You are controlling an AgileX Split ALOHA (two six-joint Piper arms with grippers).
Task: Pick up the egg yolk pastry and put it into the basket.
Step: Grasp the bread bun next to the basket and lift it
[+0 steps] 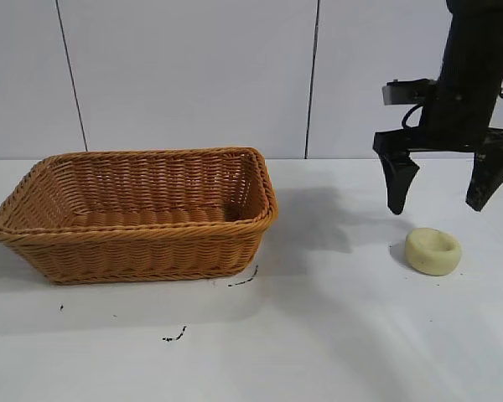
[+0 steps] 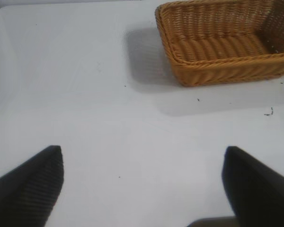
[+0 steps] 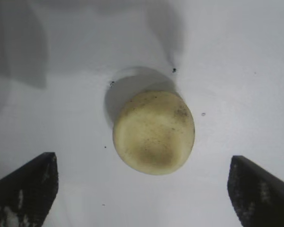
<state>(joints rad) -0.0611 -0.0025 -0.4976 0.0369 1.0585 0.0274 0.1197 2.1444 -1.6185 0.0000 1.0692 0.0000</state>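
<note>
Egg yolk pastry (image 1: 433, 251) is what we find lying on the white table (image 1: 335, 335) at the right side of the exterior view, well apart from the basket (image 1: 134, 213) that stands at the left. Directly above it we see the right gripper (image 1: 444, 197) hanging clear of the pastry, its jaws spread wide, and from the right wrist the round puck sits between the two fingers (image 3: 23, 189), touching neither. We see the left gripper (image 2: 142, 184) only from its own wrist, jaws wide apart above bare table, the basket farther off.
</note>
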